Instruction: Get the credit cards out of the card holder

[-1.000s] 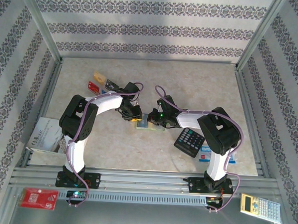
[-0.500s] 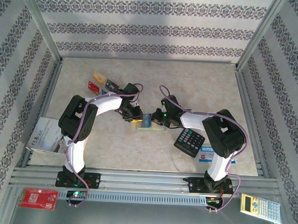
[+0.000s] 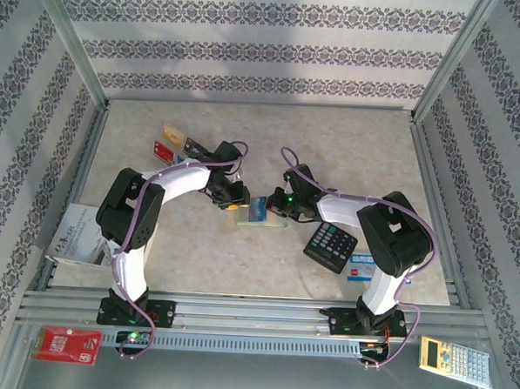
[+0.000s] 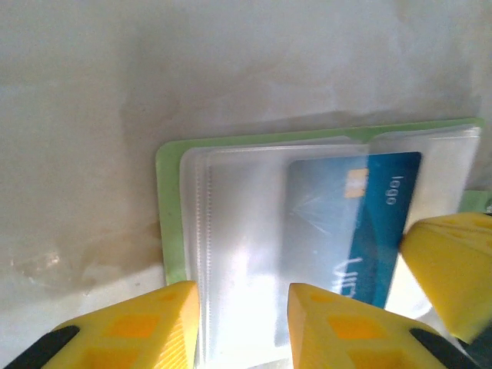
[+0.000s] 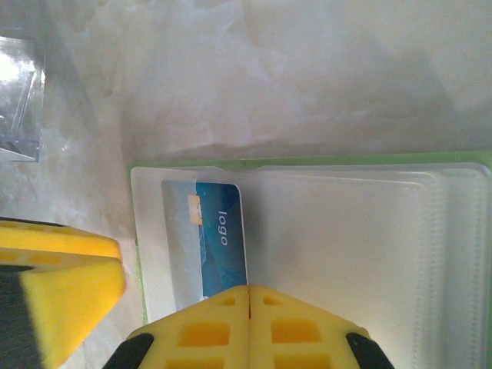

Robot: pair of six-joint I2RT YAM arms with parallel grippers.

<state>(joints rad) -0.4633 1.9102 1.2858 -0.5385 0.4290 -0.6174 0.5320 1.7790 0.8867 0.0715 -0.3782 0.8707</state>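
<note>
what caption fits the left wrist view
Blue card inside the clear sleeve of the green card holder, left gripper open above

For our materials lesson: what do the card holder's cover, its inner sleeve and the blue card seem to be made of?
Card holder cover: probably soft plastic or faux leather, matte lime-green rim. Inner sleeve: clear flexible plastic, glossy, with glare and seams. Blue card: likely stiff plastic, smooth, printed.

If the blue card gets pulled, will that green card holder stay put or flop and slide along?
The card holder looks thin and light, so it would probably slide on the smooth table unless pinned. Its clear sleeves look glossy and floppy, likely to buckle. The blue card lies flat, seemingly stiff.
</note>
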